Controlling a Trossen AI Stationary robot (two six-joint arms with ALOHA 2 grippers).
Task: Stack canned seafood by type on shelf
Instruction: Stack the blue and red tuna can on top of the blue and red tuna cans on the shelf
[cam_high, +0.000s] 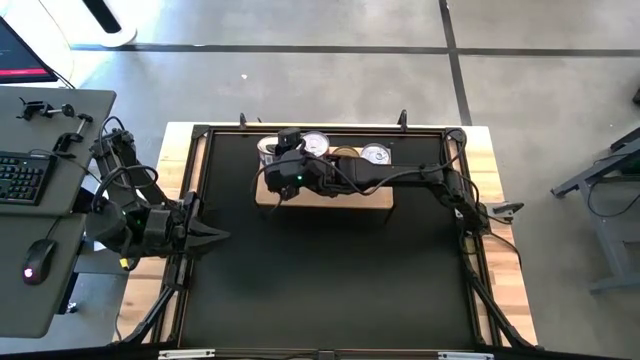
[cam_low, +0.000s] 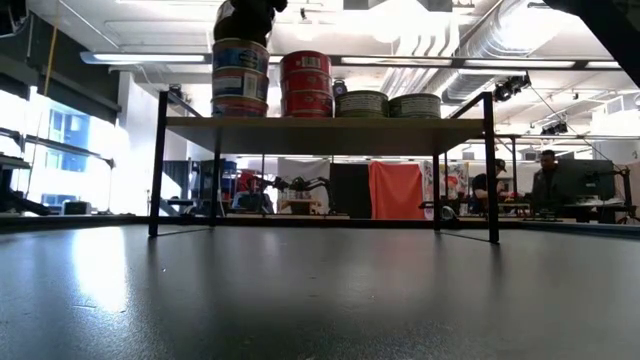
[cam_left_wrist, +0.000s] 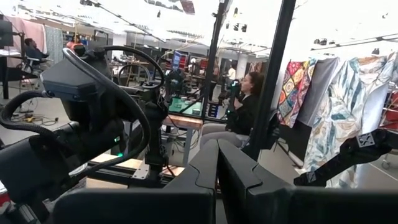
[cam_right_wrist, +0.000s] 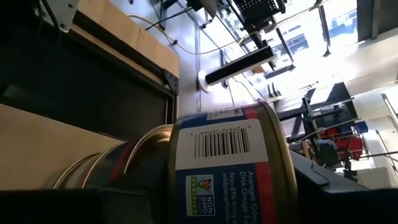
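The shelf (cam_low: 325, 122) is a light-brown board on black legs at the table's far side. The canned seafood stands on it by kind: a blue-and-white stack (cam_low: 240, 90), a red stack (cam_low: 306, 85) and two dark-green tins (cam_low: 362, 104) (cam_low: 414, 105). My right gripper (cam_low: 245, 18) reaches in from the right and is shut on the top blue-and-white tin (cam_right_wrist: 230, 162), above a gold-rimmed tin (cam_right_wrist: 118, 165). At the table's left edge, away from the shelf, my left gripper (cam_high: 215, 236) waits shut on nothing. My right gripper holds the top tin of the blue-and-white stack by its labelled side wall (cam_right_wrist: 217, 186), pinched between the two fingers (cam_right_wrist: 323, 186). The fingers slant down at it from the table's right side. The tin stands upright and seems to rest on the tin below (cam_low: 240, 85).
Silver lids (cam_high: 318, 143) (cam_high: 375, 154) show on the shelf from above. The black mat (cam_high: 330, 280) lies in front of the shelf, framed by a black rail (cam_high: 200, 130). A desk with a keyboard (cam_high: 20, 175) and mouse stands left of the table.
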